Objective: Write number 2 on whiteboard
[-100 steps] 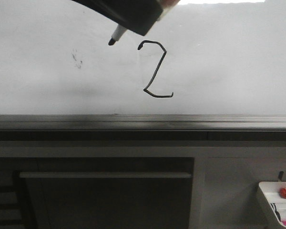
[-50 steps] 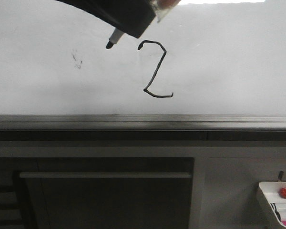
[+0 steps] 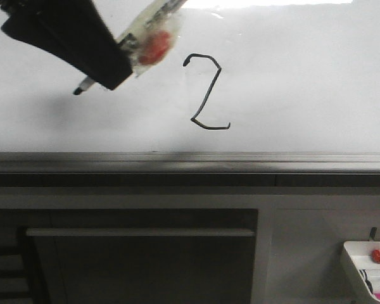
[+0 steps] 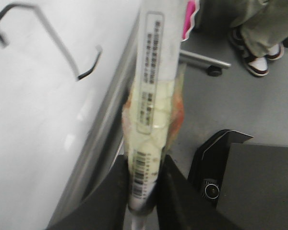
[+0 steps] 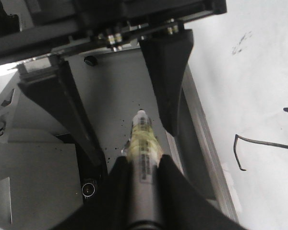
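Observation:
The number 2 is drawn in thin black on the whiteboard. It also shows in the left wrist view and the right wrist view. My left gripper is shut on a taped marker. The marker's black tip points down-left, well left of the 2. I cannot tell if it touches the board. My right gripper is shut on a dark taped pen. It is out of the front view.
A grey rail runs under the board, with a dark cabinet and its handle below. A white marker tray is at the lower right. A faint smudge marks the board. Two spread black fingers hang beyond the pen.
My left gripper has moved left and down with the marker, away from the top of the 2. It now covers the smudge in the front view. The 2 is unchanged.

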